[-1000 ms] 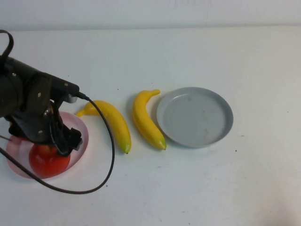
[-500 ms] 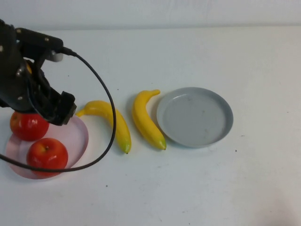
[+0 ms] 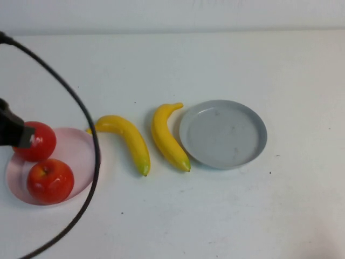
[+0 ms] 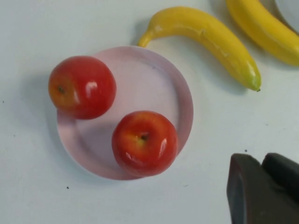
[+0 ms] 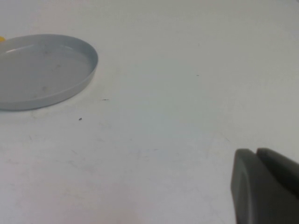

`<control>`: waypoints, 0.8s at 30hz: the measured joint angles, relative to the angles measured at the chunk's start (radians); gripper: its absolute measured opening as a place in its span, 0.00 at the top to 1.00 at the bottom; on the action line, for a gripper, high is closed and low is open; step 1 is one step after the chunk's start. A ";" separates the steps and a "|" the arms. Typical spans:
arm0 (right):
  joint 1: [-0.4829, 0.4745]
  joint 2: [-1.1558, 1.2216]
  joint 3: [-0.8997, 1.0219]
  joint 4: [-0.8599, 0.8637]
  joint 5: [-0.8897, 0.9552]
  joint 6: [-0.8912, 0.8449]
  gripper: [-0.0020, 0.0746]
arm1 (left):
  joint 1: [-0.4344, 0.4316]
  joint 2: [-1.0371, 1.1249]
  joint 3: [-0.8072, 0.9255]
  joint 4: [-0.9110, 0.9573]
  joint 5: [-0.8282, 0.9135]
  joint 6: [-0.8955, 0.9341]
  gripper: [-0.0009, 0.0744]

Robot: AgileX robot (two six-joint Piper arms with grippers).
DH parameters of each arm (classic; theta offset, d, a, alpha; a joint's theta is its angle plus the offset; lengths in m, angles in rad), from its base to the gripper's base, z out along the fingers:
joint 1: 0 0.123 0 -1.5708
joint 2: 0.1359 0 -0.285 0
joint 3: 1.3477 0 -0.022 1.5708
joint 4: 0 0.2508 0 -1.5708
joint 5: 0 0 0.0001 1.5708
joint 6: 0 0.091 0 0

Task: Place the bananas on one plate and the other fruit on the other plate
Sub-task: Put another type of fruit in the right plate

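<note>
Two red apples [image 3: 50,181] sit on the pink plate [image 3: 81,156] at the table's left, while the two bananas [image 3: 129,141] lie on the table between it and the grey plate [image 3: 223,134], the right-hand one just beside the grey rim. The left gripper [image 4: 264,186] hangs above the table beside the pink plate, its fingers clenched on nothing. The right gripper [image 5: 266,184] is also clenched and empty, over bare table well apart from the grey plate.

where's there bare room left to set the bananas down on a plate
The grey-blue plate is bare. The pink plate is crowded by two apples, one overhanging its rim. The bananas lie on the table between the plates, one close beside the grey rim. The left claw, shut, hangs beside the pink plate; the right claw, shut, hovers over bare table near the grey plate.
</note>
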 joint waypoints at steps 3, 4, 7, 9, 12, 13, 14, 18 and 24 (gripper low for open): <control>0.000 0.000 0.000 0.000 0.000 0.000 1.00 | 0.000 -0.132 0.098 0.000 -0.069 -0.021 0.97; 0.000 0.000 0.000 0.000 0.000 0.000 1.00 | 0.000 -0.170 0.129 0.000 -0.101 -0.029 0.97; 0.000 0.000 0.000 0.000 0.000 0.000 1.00 | 0.000 -0.310 0.246 0.000 -0.196 -0.067 0.98; 0.000 0.000 0.000 0.000 0.000 0.000 1.00 | 0.000 -0.386 0.313 0.000 -0.225 -0.103 0.99; 0.000 0.000 0.000 0.000 0.000 0.000 1.00 | 0.000 -0.482 0.399 0.004 -0.231 -0.128 0.99; 0.000 0.000 0.000 0.000 0.000 0.000 1.00 | 0.000 -0.504 0.421 0.008 -0.227 -0.133 0.99; 0.000 0.000 0.000 0.000 0.000 0.000 1.00 | 0.000 -0.519 0.437 0.010 -0.214 -0.135 0.99; 0.000 0.000 0.000 0.000 0.000 0.000 1.00 | 0.000 -0.551 0.457 0.010 -0.190 -0.182 0.99; 0.000 0.000 0.000 0.000 0.000 0.000 1.00 | 0.000 -0.573 0.571 0.000 -0.433 -0.027 0.99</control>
